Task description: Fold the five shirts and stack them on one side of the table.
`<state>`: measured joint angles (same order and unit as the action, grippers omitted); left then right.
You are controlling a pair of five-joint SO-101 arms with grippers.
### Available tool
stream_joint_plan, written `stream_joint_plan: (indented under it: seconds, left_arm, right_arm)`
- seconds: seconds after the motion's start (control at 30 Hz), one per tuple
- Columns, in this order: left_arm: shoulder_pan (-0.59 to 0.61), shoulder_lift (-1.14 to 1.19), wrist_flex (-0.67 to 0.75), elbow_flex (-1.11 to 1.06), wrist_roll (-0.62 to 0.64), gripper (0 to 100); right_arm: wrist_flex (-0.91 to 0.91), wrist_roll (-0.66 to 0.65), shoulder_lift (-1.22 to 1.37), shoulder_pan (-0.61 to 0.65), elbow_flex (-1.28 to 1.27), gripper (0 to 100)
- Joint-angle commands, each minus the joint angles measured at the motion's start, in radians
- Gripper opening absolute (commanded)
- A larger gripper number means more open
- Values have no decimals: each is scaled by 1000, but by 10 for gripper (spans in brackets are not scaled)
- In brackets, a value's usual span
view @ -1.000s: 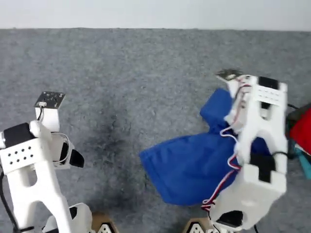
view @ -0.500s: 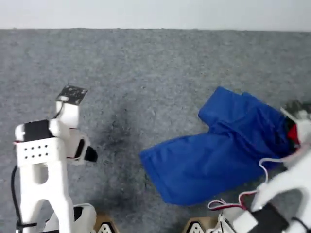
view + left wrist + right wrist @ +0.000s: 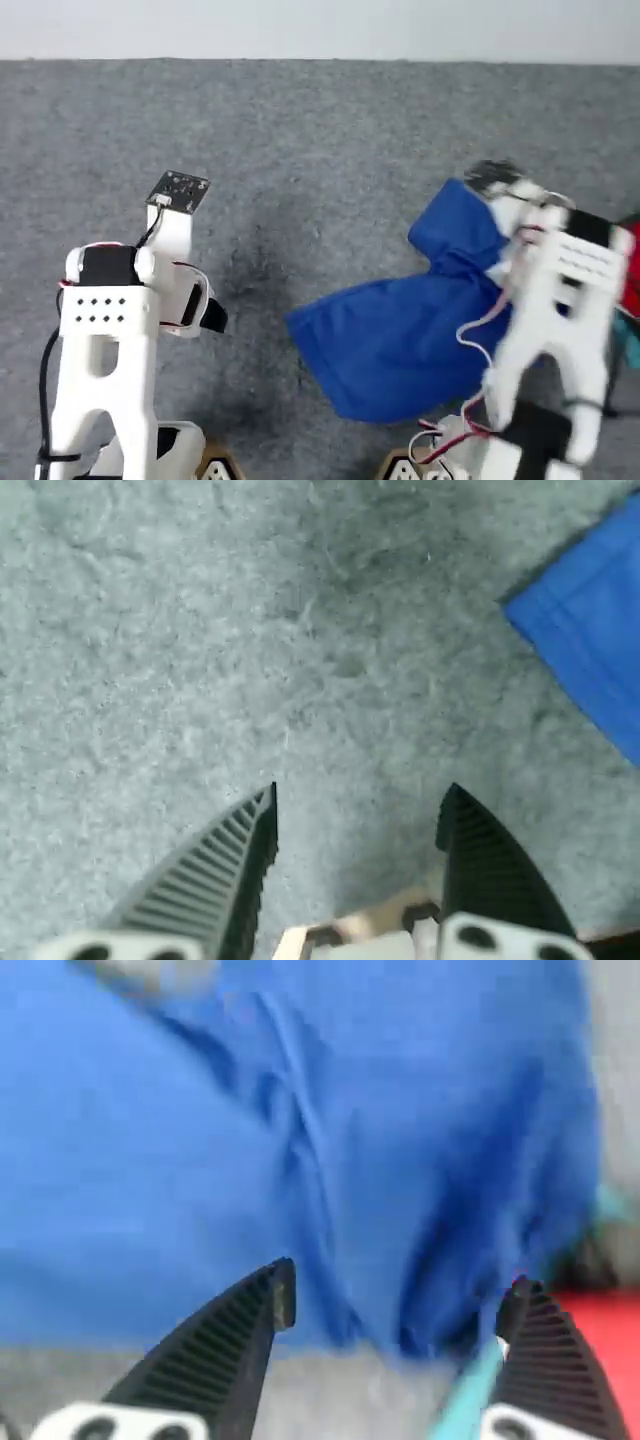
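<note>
Left end effector spread open above grey bench; blue shirt ahead, off to side, apart. Right end effector open, just over rumpled blue shirt; red cloth beside one finger. High view: shirt partly under right arm.

A grey, fuzzy, felt-like tabletop stretched across the whole width, and a plain white strip of wall ran along its far edge.

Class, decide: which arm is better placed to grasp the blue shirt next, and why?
Probably the right: the right gripper, open, hangs directly over the blue shirt, while the left gripper, also open, is over bare table beside the shirt's edge.
</note>
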<state>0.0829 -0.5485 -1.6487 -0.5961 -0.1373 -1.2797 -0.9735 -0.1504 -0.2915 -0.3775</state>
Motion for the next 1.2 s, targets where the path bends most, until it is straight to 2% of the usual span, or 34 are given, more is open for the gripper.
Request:
stream_joint_plan:
  seconds: [0.0, 0.2, 0.4, 0.47, 0.57, 0.73, 0.87, 1.03, 1.17]
  left_arm:
    - [-6, -26, -28, 4, 9, 250]
    - [-6, -26, -31, 4, 9, 250]
    - [-6, -26, -26, 4, 9, 250]
    - [-11, -26, -25, 4, 9, 250]
    - [-12, -26, -25, 4, 9, 250]
    - [-14, -25, -23, 4, 8, 250]
    - [-14, -25, 5, 2, 8, 250]
    - [-14, -25, 11, 1, 8, 250]
    - [-15, -25, 14, 4, 8, 250]
  right_arm:
    - [56, 84, 166, 62, 120, 261]
    - [25, 147, 529, 33, 361, 191]
    - [-166, 147, 714, -35, 615, 177]
    - [-232, 147, 737, -45, 687, 113]
    - [-315, 147, 730, -56, 770, 10]
    - [-479, 143, 665, -70, 844, 14]
    - [-518, 107, 553, -94, 835, 14]
    - [-518, 32, 364, -217, 747, 14]
    - [-518, -83, 234, -374, 532, 14]
